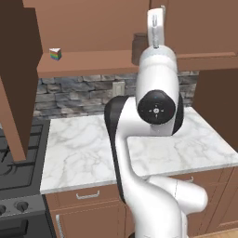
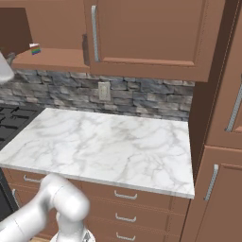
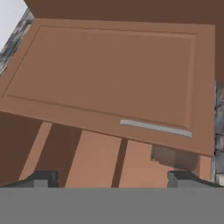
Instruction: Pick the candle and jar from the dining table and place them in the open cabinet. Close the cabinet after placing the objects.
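With the jar [image 1: 138,46] already standing on the cabinet [image 1: 88,62] shelf at one o'clock of the arm, the fingers [image 3: 114,179] stood wide and empty. Closing looked the next step: push the flat wooden door [image 3: 109,74] squarely near its slim silver handle [image 3: 155,128].
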Robot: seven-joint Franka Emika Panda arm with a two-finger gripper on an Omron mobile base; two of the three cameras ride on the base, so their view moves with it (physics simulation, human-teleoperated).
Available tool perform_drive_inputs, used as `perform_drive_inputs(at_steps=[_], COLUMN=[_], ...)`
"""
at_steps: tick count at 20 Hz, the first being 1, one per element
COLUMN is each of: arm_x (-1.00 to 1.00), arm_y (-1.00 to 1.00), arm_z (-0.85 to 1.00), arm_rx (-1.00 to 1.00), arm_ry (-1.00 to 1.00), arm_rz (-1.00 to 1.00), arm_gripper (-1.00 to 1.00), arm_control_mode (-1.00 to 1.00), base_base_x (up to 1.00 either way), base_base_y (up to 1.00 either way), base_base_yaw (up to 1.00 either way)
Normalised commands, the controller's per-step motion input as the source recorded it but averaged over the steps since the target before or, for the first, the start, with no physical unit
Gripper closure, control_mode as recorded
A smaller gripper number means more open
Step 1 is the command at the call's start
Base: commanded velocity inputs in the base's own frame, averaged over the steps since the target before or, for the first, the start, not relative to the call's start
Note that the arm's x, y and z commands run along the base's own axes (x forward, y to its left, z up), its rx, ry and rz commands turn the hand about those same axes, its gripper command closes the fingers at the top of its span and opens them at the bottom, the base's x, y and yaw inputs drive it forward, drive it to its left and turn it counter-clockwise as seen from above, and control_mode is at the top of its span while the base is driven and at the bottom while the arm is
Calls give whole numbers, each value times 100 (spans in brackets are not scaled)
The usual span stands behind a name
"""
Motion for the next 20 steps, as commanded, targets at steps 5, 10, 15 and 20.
perform_drive_inputs(at_steps=[5,10,15,20], arm_x=[-66,-60,-55,-34], arm_y=[51,61,64,55], arm_z=[30,5,0,-6], arm_rx=[0,0,0,0], arm_ry=[9,1,0,0], arm_rz=[0,0,0,0], arm_gripper=[-100,-100,-100,-100], arm_control_mode=[-100,-100,-100,-100], base_base_x=[0,0,0,0], base_base_y=[0,0,0,0], base_base_yaw=[0,0,0,0])
